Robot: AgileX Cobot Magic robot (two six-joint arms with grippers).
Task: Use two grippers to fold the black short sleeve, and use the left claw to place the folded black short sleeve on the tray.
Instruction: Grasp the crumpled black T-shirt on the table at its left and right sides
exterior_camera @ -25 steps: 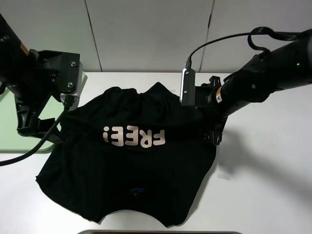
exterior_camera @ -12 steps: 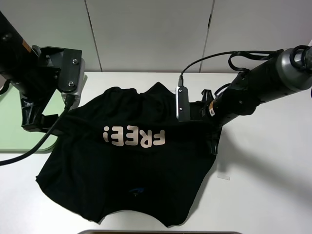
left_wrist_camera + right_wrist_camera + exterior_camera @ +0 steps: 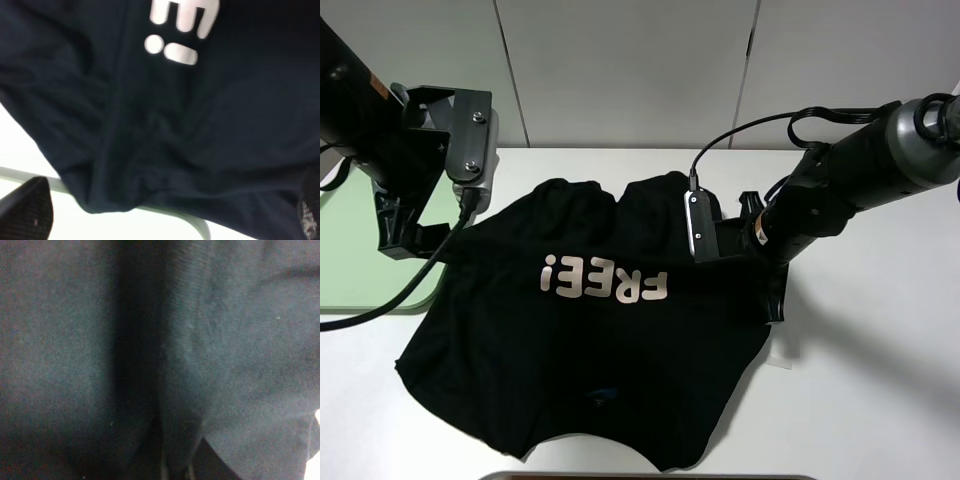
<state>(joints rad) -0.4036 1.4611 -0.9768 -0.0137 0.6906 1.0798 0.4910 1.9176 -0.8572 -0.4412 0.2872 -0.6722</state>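
Exterior high view gives you the black shirt [image 3: 590, 350] lying rumpled on the white table [image 3: 880, 380], its pale lettering [image 3: 605, 280] upside down to the camera. The green tray [image 3: 345, 260] sits at the table's left side. Your left claw [image 3: 405, 238] is at the shirt's left edge. The left wrist view shows its fingertips [image 3: 25, 210] spread wide, with that edge draped over the tray's rim between them. Your right claw [image 3: 775, 298] is at the shirt's right edge. Cloth fills its wrist view, so you cannot tell its grip.
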